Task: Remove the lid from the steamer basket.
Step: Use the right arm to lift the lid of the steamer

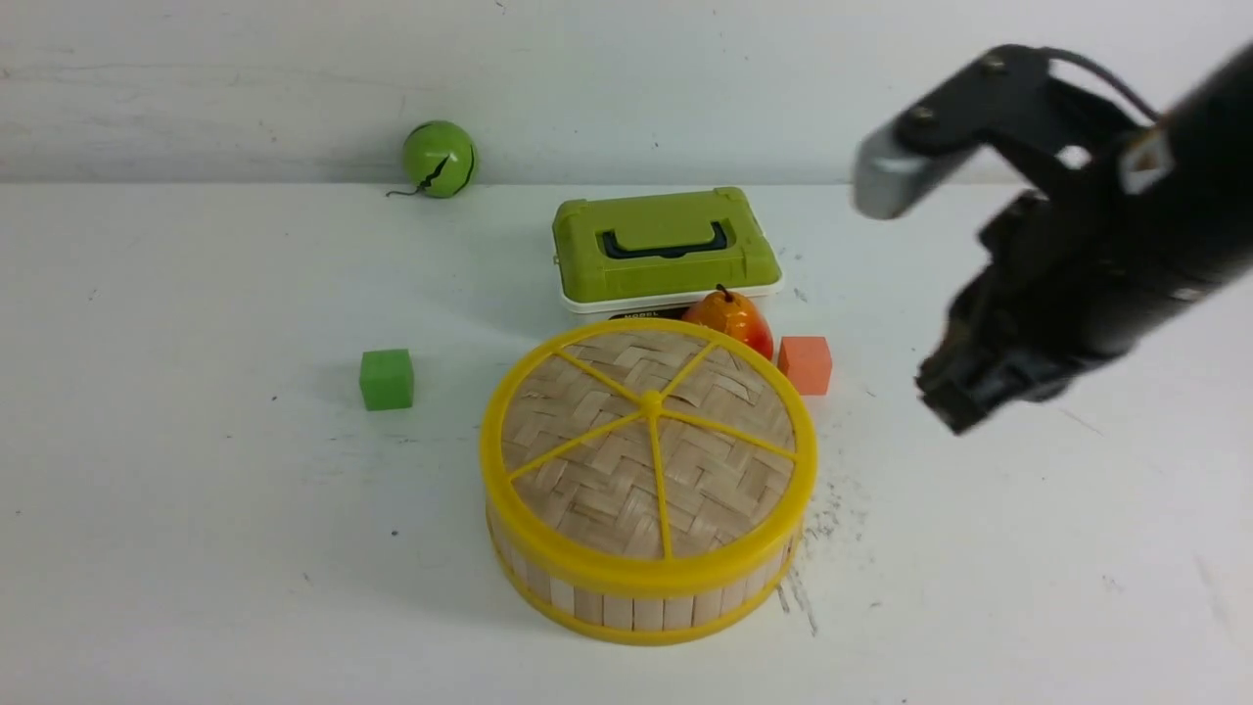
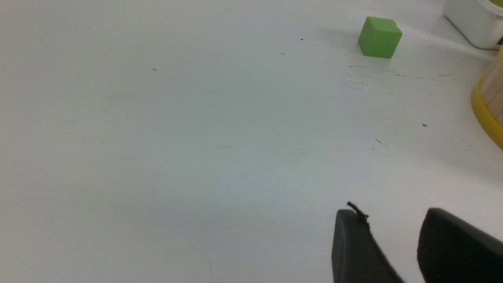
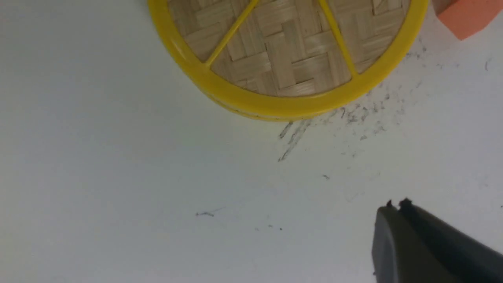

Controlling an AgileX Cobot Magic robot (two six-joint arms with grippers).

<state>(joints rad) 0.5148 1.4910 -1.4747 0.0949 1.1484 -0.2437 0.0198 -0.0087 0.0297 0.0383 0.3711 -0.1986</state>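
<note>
Front view shows blurred label (image 1: 641, 315) on box (image 1: 666, 250) behind lid (image 1: 597, 480).

The black jointed right arm (image 1: 1165, 196) is slanting in from the upper right of the front view, its wrist tipping down and toward the middle, and it is looking smeared there. A silver-grey metal block (image 1: 891, 181) is jutting out from its upper side. The black two-fingered right gripper (image 1: 954, 406) is hanging in the air at the arm's low end, and its own wrist camera is showing the jaws pressing together, no gap between them. The black two-fingered left gripper (image 2: 389, 224) is appearing only in the left wrist view, where its two dark fingers (image 2: 353, 247) are standing apart, gripping nothing
</note>
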